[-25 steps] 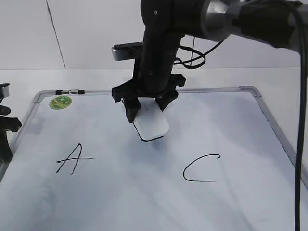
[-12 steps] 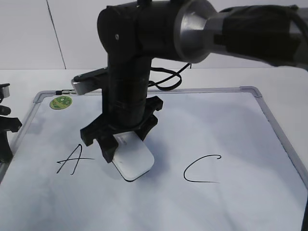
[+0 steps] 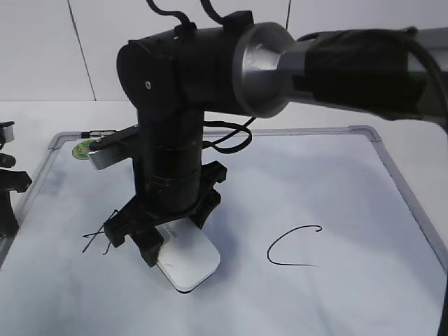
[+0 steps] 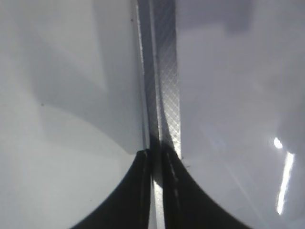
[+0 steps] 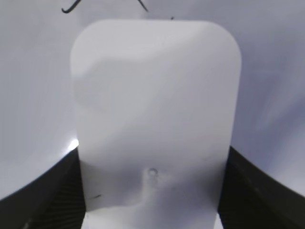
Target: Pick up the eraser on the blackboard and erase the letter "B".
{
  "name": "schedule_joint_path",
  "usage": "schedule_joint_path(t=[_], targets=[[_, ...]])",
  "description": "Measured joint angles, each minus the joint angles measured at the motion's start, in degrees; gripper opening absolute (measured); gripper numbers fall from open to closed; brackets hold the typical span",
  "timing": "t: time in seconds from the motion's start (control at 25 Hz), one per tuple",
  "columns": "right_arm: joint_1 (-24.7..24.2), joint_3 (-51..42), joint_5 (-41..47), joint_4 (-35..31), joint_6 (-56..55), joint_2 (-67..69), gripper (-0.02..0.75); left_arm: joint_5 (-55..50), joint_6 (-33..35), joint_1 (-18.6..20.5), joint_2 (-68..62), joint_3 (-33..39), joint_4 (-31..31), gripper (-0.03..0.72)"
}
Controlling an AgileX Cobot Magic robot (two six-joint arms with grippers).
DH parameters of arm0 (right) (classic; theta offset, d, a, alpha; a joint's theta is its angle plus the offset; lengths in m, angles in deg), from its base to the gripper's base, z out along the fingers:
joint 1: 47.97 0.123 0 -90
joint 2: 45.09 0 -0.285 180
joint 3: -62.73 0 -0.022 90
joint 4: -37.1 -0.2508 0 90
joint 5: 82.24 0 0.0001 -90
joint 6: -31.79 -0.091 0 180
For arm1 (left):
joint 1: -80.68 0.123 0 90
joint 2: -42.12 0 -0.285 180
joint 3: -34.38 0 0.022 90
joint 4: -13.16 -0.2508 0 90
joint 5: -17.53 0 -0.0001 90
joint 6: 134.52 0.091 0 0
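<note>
So the right pincer (image 3: 162, 246) is clamped on the flat white rounded-rectangular plastic eraser (image 3: 187, 264), one black finger on each long side, which the right wrist view shows nicely: the eraser (image 5: 155, 119) fills most of that frame with dark fingers (image 5: 45, 193) at both lower corners and a tiny round mark near its bottom edge. From the exterior camera the eraser sits low on the big white dry-erase board with the thin grey metal frame (image 3: 364, 130), about 6 o'clock from the board's middle, tilted so its free end points toward 5 o'clock. It looks pressed against the board surface or just off it, can't really tell.

At 9 o'clock from the eraser are the black marker strokes of the letter "A" (image 3: 94, 241), half hidden behind the pincer. At 3 o'clock, well apart, is the black handwritten "C" (image 3: 294, 246). I see no "B" strokes anywhere on the board. The round green sticker (image 3: 82, 148) peeks out at the board's 10 o'clock corner, partly covered by the grey wrist camera.

The left pincer (image 3: 8, 203) hangs at the board's 9 o'clock edge; its wrist view shows the two dark fingertips (image 4: 138, 191) straddling the frame rail (image 4: 164, 71), with only that narrow gap between them. The white table (image 3: 413, 115) runs behind the board.
</note>
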Motion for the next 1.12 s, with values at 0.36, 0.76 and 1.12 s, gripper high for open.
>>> schedule_joint_path(t=[0.36,0.76,1.12], targets=[[0.0,0.08,-0.12,1.48,0.42,4.33,0.526,0.0,0.0,0.0,0.0,0.0,0.09,0.015],[0.1,0.72,0.72,3.93,-0.43,5.01,0.526,0.0,0.0,0.0,-0.06,0.0,0.09,0.015],[-4.65,0.81,0.79,3.93,-2.85,5.01,0.526,0.0,0.0,0.0,-0.06,0.0,0.14,0.015]])
